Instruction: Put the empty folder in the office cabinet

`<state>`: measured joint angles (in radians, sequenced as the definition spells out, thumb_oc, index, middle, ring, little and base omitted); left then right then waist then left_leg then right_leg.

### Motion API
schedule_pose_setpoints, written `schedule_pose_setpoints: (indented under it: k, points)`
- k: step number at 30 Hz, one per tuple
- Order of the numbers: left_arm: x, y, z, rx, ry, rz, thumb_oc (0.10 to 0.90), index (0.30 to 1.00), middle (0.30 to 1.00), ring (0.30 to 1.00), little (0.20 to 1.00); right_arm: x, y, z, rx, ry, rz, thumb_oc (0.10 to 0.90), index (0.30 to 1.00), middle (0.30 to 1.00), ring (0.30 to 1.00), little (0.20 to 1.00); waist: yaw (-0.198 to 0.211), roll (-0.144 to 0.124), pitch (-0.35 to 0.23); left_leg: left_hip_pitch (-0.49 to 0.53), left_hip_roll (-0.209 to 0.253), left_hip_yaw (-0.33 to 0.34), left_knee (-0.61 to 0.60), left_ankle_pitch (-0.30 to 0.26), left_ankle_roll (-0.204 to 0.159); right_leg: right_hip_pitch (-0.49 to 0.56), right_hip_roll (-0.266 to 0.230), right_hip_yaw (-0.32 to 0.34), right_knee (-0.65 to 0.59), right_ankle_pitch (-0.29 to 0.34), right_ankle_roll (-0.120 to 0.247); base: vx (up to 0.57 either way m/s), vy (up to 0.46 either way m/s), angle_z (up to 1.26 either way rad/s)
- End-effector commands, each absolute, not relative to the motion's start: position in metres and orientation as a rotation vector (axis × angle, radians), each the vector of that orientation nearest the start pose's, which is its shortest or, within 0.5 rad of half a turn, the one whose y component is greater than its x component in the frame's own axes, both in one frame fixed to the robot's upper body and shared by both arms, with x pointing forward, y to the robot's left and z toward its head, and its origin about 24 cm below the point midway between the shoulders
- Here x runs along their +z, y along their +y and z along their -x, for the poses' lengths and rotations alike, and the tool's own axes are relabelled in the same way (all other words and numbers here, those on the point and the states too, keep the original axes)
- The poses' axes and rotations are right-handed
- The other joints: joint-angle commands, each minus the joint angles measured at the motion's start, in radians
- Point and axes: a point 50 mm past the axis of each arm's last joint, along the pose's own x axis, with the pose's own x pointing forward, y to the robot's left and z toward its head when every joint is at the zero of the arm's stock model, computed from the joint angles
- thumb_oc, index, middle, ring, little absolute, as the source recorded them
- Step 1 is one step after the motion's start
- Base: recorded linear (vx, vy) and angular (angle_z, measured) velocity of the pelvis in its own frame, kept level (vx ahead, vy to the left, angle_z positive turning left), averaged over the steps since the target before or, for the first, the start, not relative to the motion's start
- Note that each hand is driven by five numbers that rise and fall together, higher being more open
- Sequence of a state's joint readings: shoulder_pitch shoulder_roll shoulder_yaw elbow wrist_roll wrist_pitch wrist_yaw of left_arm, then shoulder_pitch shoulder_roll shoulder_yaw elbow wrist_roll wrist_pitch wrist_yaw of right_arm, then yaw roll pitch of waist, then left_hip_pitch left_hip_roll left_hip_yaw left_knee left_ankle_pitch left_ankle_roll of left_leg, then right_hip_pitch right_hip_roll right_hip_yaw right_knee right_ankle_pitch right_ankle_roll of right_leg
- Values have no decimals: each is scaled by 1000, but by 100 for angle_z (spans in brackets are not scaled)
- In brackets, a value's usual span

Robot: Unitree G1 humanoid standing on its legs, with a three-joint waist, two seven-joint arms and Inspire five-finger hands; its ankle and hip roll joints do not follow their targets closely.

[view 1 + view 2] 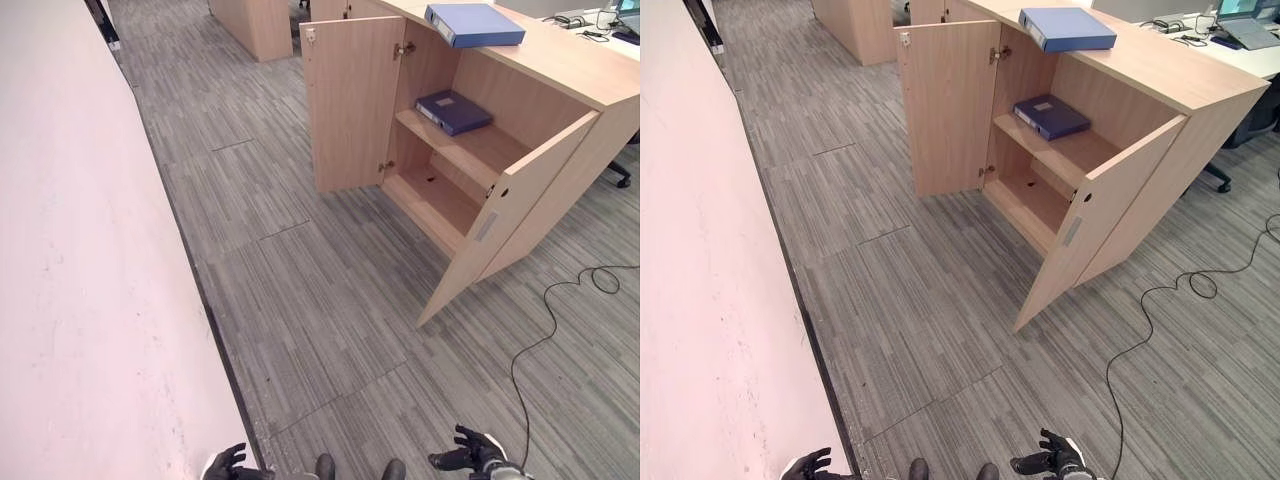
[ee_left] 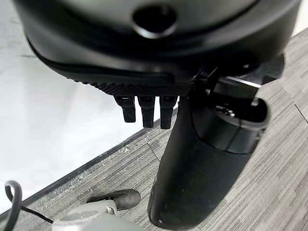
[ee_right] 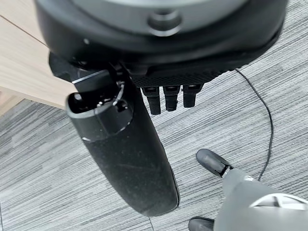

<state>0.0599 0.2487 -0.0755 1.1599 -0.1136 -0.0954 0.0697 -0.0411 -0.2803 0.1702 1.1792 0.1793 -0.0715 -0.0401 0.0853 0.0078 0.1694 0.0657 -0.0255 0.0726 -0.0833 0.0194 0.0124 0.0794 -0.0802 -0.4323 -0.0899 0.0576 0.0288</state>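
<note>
Grey carpet floor (image 1: 330, 300), open cabinet (image 1: 470, 160) (folder (image 1: 452, 111) shelved), both robot hands relaxed, empty.

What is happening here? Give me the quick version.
Nothing is being handled yet. The left hand and right hand hang low, fingers relaxed and empty, well short of the cabinet. Both cabinet doors stand open. One blue folder lies on the cabinet top, and another folder lies on the upper shelf inside.

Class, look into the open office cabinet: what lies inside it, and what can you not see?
Inside the cabinet, a dark blue folder lies flat on the upper shelf. The bottom shelf looks bare, though the right door hides part of it.
</note>
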Motion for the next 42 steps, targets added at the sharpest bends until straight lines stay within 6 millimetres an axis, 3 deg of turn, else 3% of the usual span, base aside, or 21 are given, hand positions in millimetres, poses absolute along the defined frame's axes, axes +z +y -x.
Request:
schedule_pose_setpoints:
  k: [1, 23, 42]
  points:
    - [-150, 251, -106, 226, 1056, -186, 800, 900, 900, 900, 900, -138, -250, -143, -164, 983, 212, 800, 900, 900, 900, 900, 22, -2, -8, 2, 81, 9, 11, -53, -65, 81, -77, 8, 15, -100, 106, 0, 0, 0]
    - [-152, 250, -101, 219, 1084, -195, 800, 900, 900, 900, 900, -141, -240, -143, -81, 996, 264, 800, 900, 900, 900, 900, 57, -11, -12, -7, 81, -35, 8, -40, -73, 95, -70, -23, 12, -108, 95, 2, -9, 5]
    - [-149, 252, -112, 213, 1059, -200, 800, 900, 900, 900, 900, -141, -249, -139, -102, 1015, 278, 800, 900, 900, 900, 900, 47, 1, 13, -41, 110, -81, 58, -31, -100, 97, -34, -41, 14, -145, 55, 4, -65, 10]
